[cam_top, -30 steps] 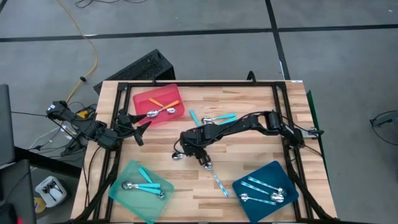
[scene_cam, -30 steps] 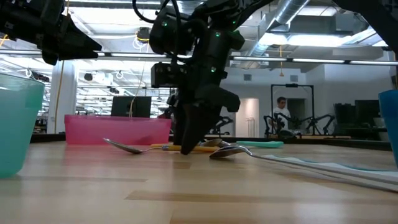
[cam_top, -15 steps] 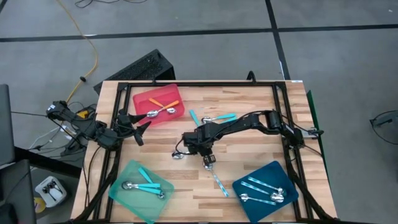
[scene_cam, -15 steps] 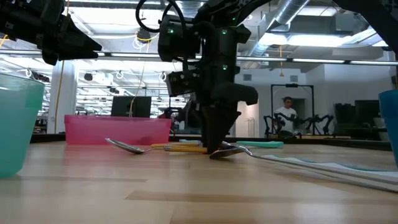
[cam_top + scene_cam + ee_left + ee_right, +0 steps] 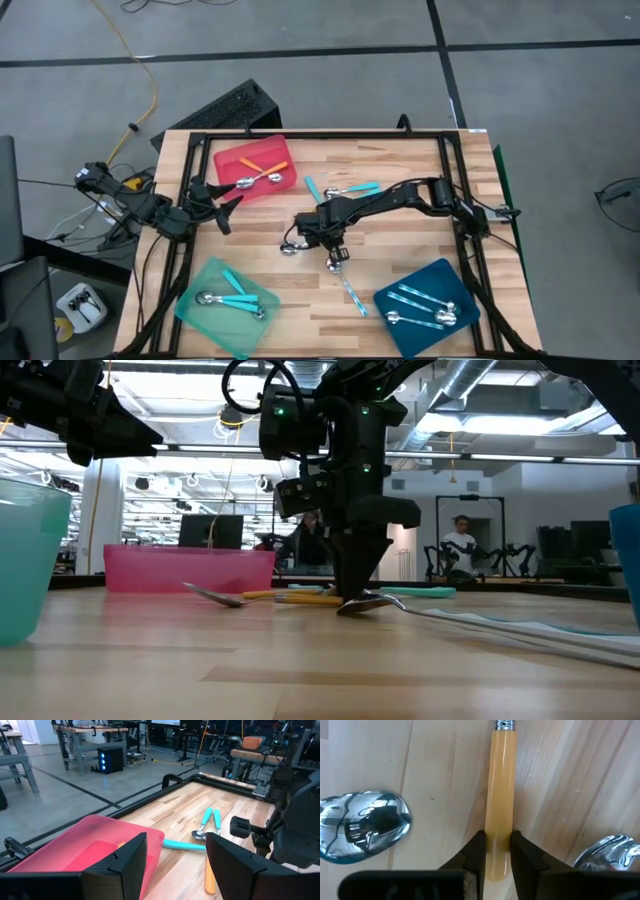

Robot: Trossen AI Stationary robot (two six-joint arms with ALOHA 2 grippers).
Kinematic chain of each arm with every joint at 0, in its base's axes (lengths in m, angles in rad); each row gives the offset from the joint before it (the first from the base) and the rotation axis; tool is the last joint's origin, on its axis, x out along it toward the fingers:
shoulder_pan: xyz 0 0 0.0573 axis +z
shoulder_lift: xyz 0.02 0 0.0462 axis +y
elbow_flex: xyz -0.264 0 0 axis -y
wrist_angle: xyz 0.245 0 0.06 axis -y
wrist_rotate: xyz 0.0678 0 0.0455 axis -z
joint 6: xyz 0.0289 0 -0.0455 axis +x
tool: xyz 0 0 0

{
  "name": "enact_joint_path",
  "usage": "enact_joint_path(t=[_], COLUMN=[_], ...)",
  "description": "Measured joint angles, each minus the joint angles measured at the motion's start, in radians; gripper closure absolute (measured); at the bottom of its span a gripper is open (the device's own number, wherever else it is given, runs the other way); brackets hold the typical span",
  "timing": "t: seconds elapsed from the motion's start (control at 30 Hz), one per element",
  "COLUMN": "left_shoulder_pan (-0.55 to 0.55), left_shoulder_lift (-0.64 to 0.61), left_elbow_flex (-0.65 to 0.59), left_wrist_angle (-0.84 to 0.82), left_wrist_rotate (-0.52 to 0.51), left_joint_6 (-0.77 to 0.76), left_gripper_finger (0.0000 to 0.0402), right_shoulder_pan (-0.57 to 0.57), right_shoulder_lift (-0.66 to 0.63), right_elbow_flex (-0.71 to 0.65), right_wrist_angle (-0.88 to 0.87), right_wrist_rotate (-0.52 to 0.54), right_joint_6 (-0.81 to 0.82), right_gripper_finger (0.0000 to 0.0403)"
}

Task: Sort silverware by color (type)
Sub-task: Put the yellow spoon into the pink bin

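A pale wooden table (image 5: 400,180) sits on a grey floor, with an open workshop of benches and a seated person far behind it in the low view. My right gripper (image 5: 495,851) is down at the middle of the table, its two fingers (image 5: 473,854) pressed against either side of an orange spoon handle (image 5: 501,780). The handle lies flat on the wood and I have it near its free end, away from the metal collar. My left gripper (image 5: 175,865) waits by the red tray (image 5: 232,158) at the table's left edge, fingers spread, holding nothing.

The spoon looks light and stiff, but I judge the glossy handle slippery, and a grip this far from the bowl may let it swing as it lifts. A hold nearer the middle would balance better. Two shiny spoon bowls (image 5: 367,822) lie just beside the handle, so a careless lift could nudge them.

The red tray already holds orange spoons (image 5: 262,173), the green tray (image 5: 200,290) turquoise ones (image 5: 238,292), the blue tray (image 5: 395,290) pale patterned ones (image 5: 420,305). A pale spoon (image 5: 348,285) and three turquoise-handled pieces (image 5: 340,189) remain loose on the table.
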State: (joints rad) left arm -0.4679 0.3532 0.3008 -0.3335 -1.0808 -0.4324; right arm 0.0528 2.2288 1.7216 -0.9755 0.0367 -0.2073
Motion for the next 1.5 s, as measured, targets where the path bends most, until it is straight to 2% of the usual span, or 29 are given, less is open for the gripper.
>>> enact_joint_path(t=[0.27, 0.57, 0.73, 0.87, 1.2, 1.33, 1.5], left_shoulder_pan=[0.000, 0.000, 0.000, 0.000, 0.000, 0.000, 0.000], left_shoulder_lift=[0.000, 0.000, 0.000, 0.000, 0.000, 0.000, 0.000], left_elbow_flex=[0.000, 0.000, 0.000, 0.000, 0.000, 0.000, 0.000], left_wrist_angle=[-0.010, -0.012, -0.013, -0.013, -0.013, -0.014, -0.016], left_wrist_rotate=[0.001, 0.001, 0.001, 0.001, 0.001, 0.002, 0.001], left_joint_6=[0.000, 0.000, 0.000, -0.003, -0.005, -0.006, -0.006], left_gripper_finger=[0.0212, 0.0212, 0.0212, 0.0212, 0.0212, 0.0212, 0.0212], right_shoulder_pan=[0.000, 0.002, 0.002, 0.002, -0.021, -0.030, -0.034], right_shoulder_lift=[-0.025, -0.027, -0.027, -0.027, -0.027, -0.009, 0.016], right_elbow_flex=[0.041, 0.117, 0.122, 0.122, 0.122, 0.123, 0.122], right_wrist_angle=[-0.050, -0.091, -0.089, -0.066, 0.068, 0.101, 0.121], right_wrist_rotate=[-0.005, -0.008, -0.008, -0.013, -0.014, -0.013, -0.012], right_joint_6=[0.027, 0.032, 0.036, 0.056, 0.219, 0.258, 0.267], right_gripper_finger=[0.0318, 0.0365, 0.0370, 0.0339, 0.0214, 0.0194, 0.0197])
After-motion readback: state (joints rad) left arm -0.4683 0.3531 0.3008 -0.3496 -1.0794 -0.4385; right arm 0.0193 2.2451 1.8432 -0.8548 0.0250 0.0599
